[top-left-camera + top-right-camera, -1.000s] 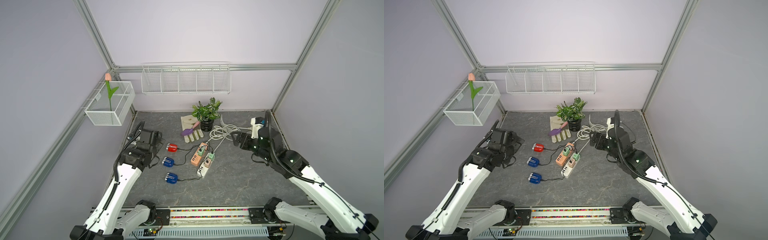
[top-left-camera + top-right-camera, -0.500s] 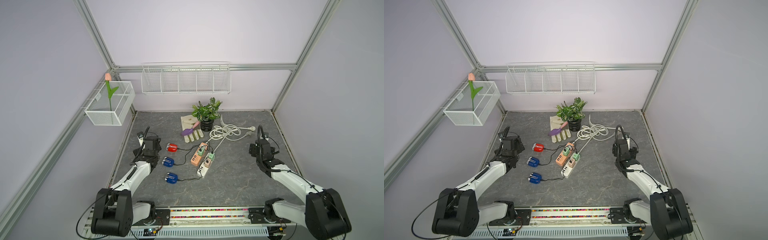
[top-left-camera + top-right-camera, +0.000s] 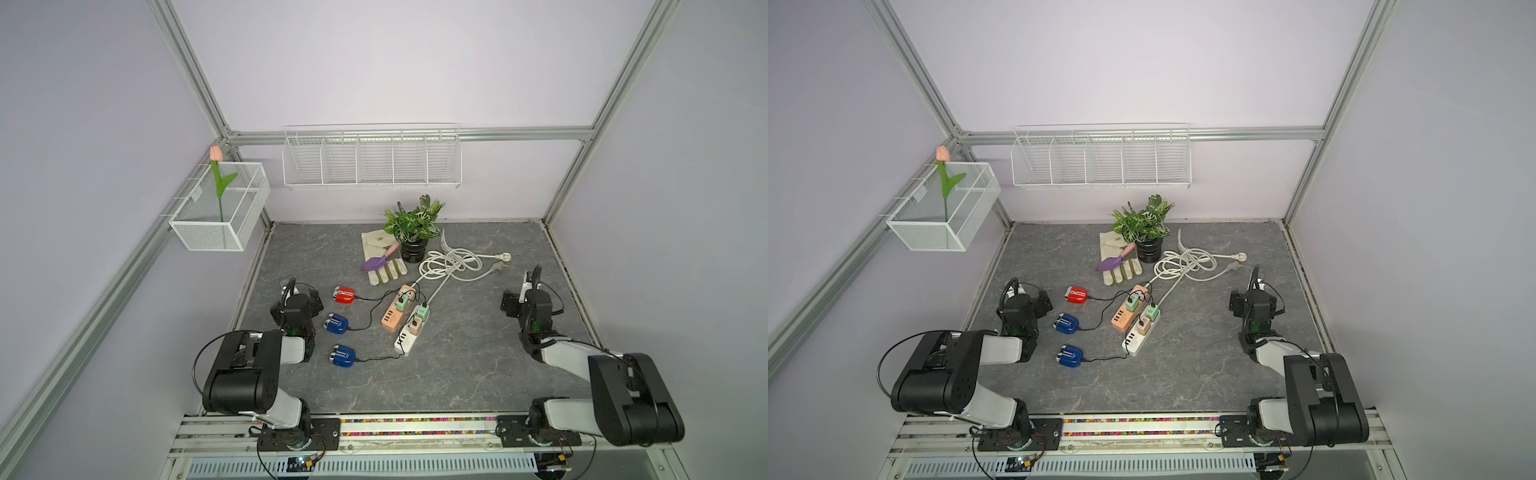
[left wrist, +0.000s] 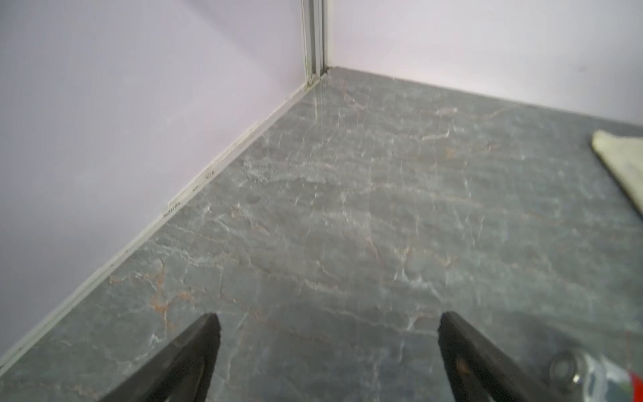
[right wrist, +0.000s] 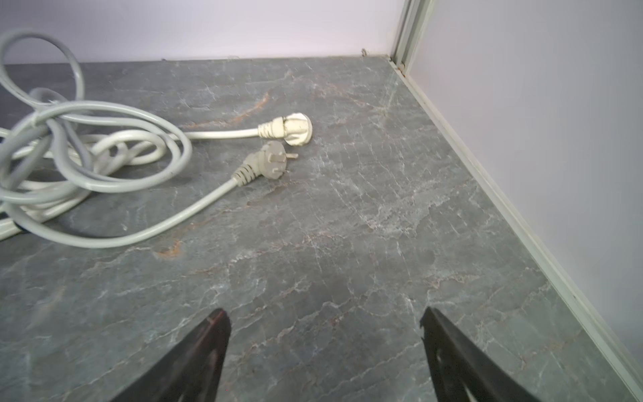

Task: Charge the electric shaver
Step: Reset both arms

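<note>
Though near the spread left fingers [image 4: 195, 355], red shaver [image 3: 344, 294] untouched; right fingers [image 5: 201, 351] spread, empty.

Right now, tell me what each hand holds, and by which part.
Nothing is held. The left hand and the right hand are both open over bare table.

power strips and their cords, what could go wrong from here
1. The white plug and grey plug lie loose on the table, so the orange strip and white strip may be unpowered and nothing charges.
2. Thin black cables lie loose near the open left pincer; a sweep could snag one and unplug the nearest blue shaver.
3. Tugging the coiled cords might tip the potted plant beside them.
</note>
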Robot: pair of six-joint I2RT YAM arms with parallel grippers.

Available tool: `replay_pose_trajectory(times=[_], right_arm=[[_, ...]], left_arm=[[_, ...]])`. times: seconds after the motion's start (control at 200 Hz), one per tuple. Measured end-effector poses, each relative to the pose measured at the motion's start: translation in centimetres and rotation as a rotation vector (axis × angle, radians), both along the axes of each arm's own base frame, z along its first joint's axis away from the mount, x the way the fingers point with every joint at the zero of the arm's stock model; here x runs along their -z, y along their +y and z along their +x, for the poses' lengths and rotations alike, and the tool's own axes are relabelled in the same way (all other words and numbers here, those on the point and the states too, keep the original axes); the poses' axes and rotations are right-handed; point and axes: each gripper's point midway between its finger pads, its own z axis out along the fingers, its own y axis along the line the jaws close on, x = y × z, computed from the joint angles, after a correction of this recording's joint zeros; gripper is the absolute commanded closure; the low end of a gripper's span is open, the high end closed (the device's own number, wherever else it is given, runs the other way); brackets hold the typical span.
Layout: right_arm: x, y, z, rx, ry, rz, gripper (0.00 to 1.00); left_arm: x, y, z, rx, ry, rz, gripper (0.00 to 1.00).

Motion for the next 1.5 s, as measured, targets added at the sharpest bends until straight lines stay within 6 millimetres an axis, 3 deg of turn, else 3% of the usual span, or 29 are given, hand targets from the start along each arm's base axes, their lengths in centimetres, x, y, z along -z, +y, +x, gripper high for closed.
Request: replay_pose_trajectory(times=[0.105, 0.22, 0.48, 1.05, 1.115, 1.18, 1.27, 1.345, 1.415, 1.5], right_arm=[[0.0, -0.6, 1.4, -0.007, -0.060, 0.009, 0.11], [2.9, -1.2, 1.3, -0.003, 0.006, 0.015, 0.11], [1.5, -1.2, 1.5, -0.001, -0.074, 0.015, 0.11], [1.0, -0.7, 2.0, -0.022, -0.078, -0.001, 0.11], [0.9, -0.6, 1.6, -0.030, -0.101, 0.000, 0.11], [1.1, -0.4, 0.0, -0.043, -0.141, -0.001, 0.11], [3.0, -0.3, -1.6, -0.053, -0.091, 0.000, 0.11], [2.5, -0.2, -0.2, -0.060, -0.078, 0.004, 0.11], [0.6, -0.2, 2.1, -0.063, -0.112, 0.005, 0.11], [-1.1, -0.1, 3.3, -0.066, -0.151, 0.005, 0.11]], left_arm=[[-1.8, -0.3, 1.4, 0.017, -0.054, 0.001, 0.01], [-3.4, -0.5, 2.2, 0.026, -0.100, -0.002, 0.01], [-3.4, -0.5, 2.2, 0.028, -0.100, -0.003, 0.01], [-3.4, -0.6, 2.0, 0.034, -0.111, 0.000, 0.01], [-3.6, -0.7, 0.8, 0.037, -0.153, 0.001, 0.01], [-2.9, -0.9, -0.5, 0.048, -0.153, 0.011, 0.01], [-2.4, -1.2, 0.1, 0.065, -0.118, 0.022, 0.01], [-3.7, -1.4, 2.0, 0.069, -0.123, 0.019, 0.01], [-5.3, -1.4, 3.1, 0.069, -0.165, 0.018, 0.01], [-5.3, -1.5, 3.3, 0.070, -0.154, 0.017, 0.01]])
